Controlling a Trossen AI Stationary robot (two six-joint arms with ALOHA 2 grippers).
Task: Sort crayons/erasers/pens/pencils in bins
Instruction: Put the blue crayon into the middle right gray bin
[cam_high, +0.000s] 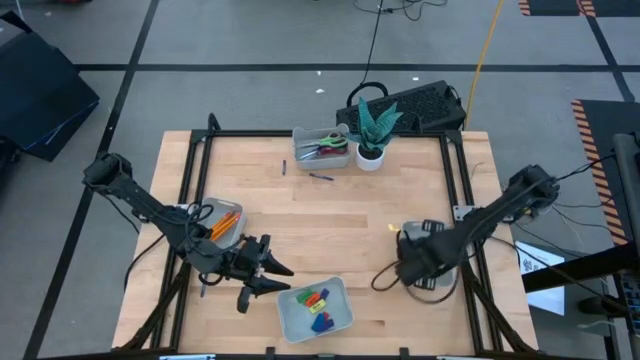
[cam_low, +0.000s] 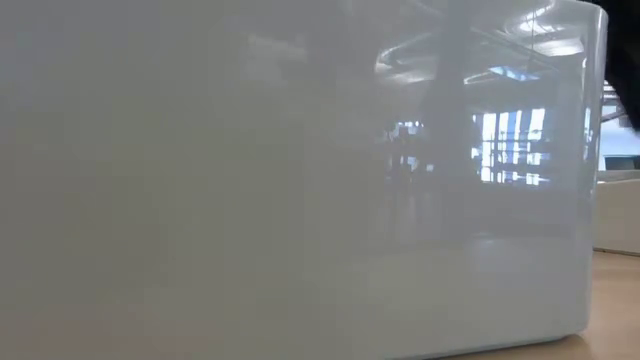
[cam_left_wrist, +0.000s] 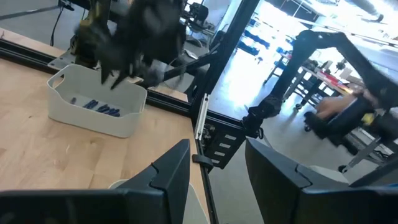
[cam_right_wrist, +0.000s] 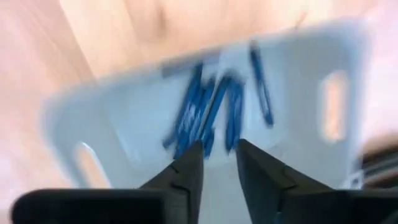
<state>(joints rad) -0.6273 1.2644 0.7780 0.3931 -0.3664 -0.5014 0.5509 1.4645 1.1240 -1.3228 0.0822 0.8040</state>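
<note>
Far left of the table (cam_high: 330, 215), the left arm stretches in from the table's left edge, passing over a bin (cam_high: 222, 222) that holds orange pencils (cam_high: 224, 224). The left gripper (cam_high: 268, 277) sits just left of the front bin (cam_high: 340, 292), fingers partly open, nothing between them. That front bin, at the table's near edge, holds the erasers (cam_high: 317, 303): green, red, yellow and blue blocks in a loose pile.

Moving toward the middle: two loose pens, one (cam_high: 283, 167) short and dark, another (cam_high: 321, 176) lying just right of it, both on bare wood near the table's back edge. Behind them a back bin (cam_high: 302, 157) carries coloured scissors (cam_high: 327, 148), and a white plant pot (cam_high: 370, 157) with a green plant stands right beside it. A dark case (cam_high: 420, 104) lies off the back of the table.

On the right, the right arm reaches in from the table's right edge, and the right gripper (cam_right_wrist: 219, 155) points down into the right bin (cam_right_wrist: 329, 56), fingers a narrow gap apart, empty. Blue pens (cam_right_wrist: 211, 109) lie bunched on that bin's floor, straight under the fingertips.

In the low view a pale bin wall (cam_low: 300, 180) fills nearly everything.
</note>
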